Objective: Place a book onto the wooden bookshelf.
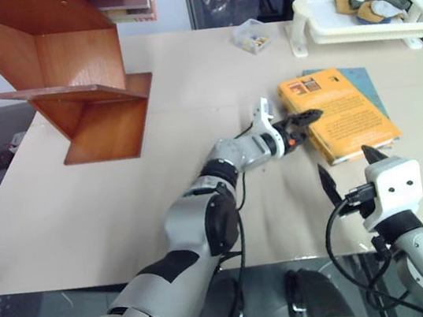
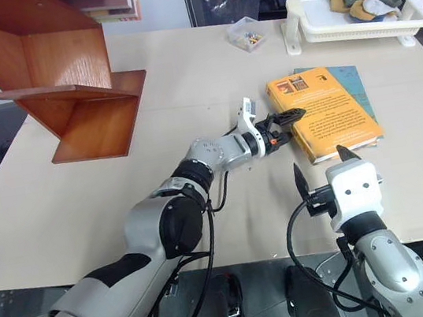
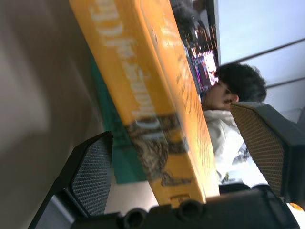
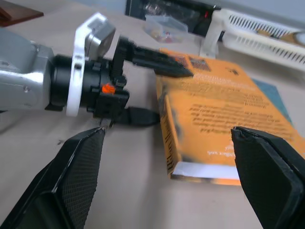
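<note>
Thick orange-yellow paperback book (image 1: 342, 113) lies flat on a teal book, its spine edge bracketed by the wide-open, empty left gripper (image 1: 300, 128) for grasping.

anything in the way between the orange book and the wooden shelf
Nothing visible. The table is bare between the book and the wooden shelf. The open left pincer already straddles the book's spine edge.

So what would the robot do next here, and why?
Probably close the left gripper on the book. Its jaws stand open across the orange spine edge, one above the cover and one beside the spine, and the book lies flat on a teal one, away from the wooden bookshelf.
</note>
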